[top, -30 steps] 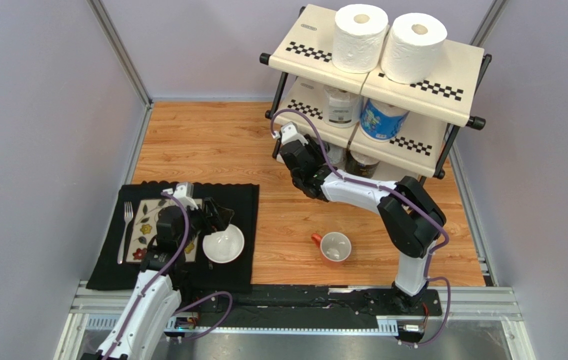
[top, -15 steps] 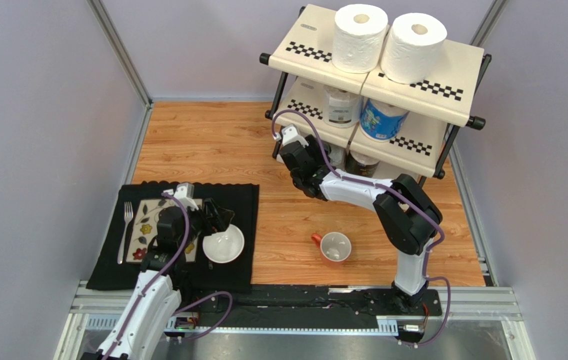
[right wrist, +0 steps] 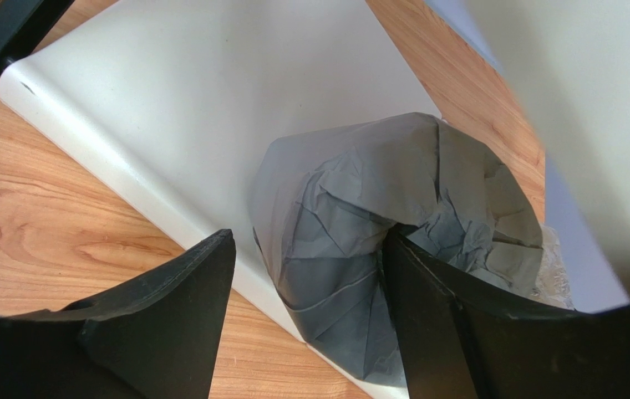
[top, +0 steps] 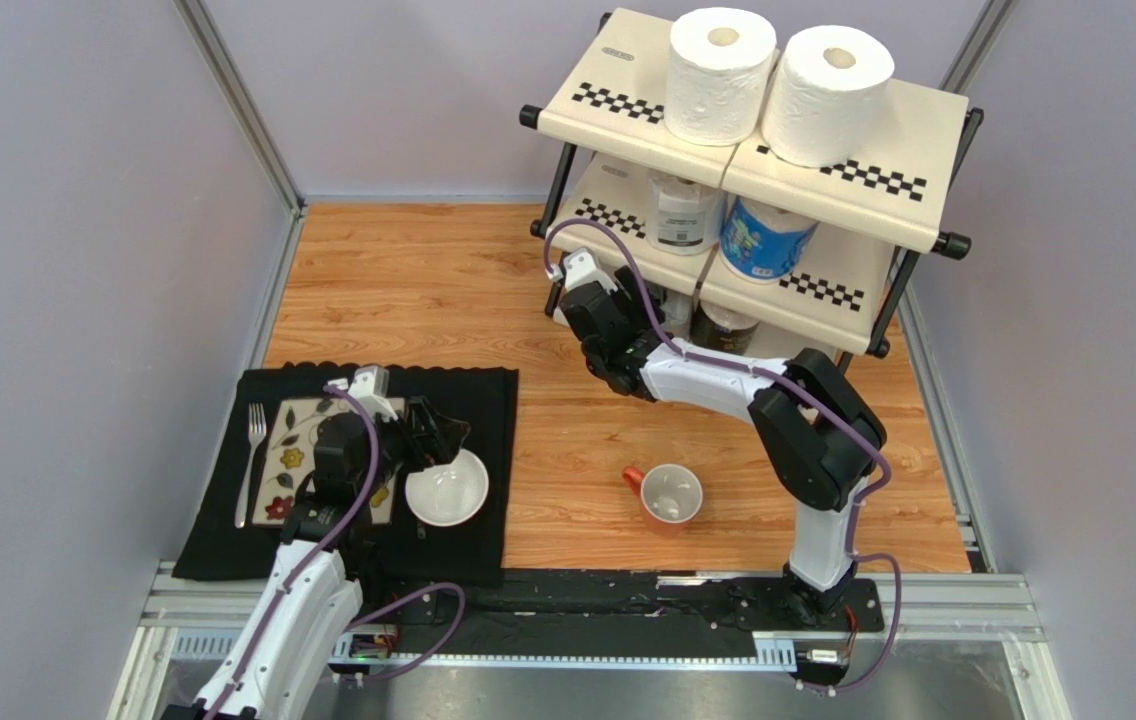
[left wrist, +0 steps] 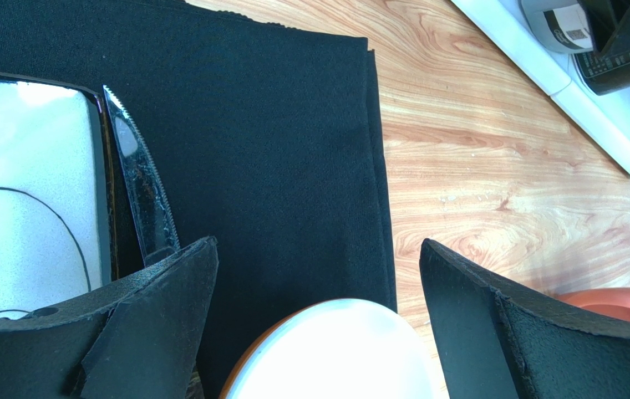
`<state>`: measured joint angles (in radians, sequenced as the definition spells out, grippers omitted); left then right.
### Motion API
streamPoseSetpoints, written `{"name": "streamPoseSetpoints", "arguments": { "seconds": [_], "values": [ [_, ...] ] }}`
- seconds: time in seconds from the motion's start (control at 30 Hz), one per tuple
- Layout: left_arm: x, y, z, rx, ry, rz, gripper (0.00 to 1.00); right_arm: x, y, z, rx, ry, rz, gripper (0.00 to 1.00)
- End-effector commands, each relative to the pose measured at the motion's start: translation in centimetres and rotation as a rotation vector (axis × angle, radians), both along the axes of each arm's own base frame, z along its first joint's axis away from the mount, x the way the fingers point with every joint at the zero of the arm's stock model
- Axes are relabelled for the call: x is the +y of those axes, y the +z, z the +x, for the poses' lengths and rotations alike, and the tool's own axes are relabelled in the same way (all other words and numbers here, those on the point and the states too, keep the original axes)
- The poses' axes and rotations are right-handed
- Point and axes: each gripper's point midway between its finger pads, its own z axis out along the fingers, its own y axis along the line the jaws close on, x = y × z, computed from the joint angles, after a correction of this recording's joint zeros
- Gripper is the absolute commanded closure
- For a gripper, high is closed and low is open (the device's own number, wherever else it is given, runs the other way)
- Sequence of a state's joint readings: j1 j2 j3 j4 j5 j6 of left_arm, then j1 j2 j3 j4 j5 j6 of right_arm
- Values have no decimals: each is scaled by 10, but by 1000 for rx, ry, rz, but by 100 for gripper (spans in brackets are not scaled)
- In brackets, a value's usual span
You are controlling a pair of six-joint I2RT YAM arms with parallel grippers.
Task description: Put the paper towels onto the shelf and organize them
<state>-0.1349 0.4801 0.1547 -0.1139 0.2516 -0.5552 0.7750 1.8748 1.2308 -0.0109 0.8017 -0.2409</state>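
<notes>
While the grey-wrapped roll (right wrist: 393, 216) sits centre-right on the bottom panel of the shelf (right wrist: 168, 108), tucked end toward the lens, the right gripper (right wrist: 310, 249) brackets it, jaws wide, unclamped.

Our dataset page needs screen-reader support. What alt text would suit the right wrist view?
A grey-wrapped paper towel roll sits on a cream shelf panel, between the open black fingers of the right gripper, one of which stands clear of it. Wooden tabletop shows beside the panel's edge.
</notes>
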Motion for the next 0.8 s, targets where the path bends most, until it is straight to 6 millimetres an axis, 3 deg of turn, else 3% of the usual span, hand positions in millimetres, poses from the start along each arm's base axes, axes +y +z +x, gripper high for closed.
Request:
{"name": "streamPoseSetpoints", "arguments": {
  "seconds": [0.0, 0.37, 0.53, 0.63, 0.77],
  "values": [
    [0, 6, 4, -30, 7, -15, 1, -8, 57, 9, -126, -45, 67, 29],
    [0, 7, 4, -32, 9, -19, 1, -18, 84, 1, -174, -52, 104, 29],
    [-1, 7, 4, -30, 6, -23, 1, -20, 85, -7, -158, -34, 130, 29],
    [-1, 8, 4, -30, 5, -26, 1, -12, 87, -17, -142, 14, 181, 29],
    [0, 9, 3, -23, 7, -21, 1, 6, 75, -38, -53, 123, 228, 29]
  ]
}}
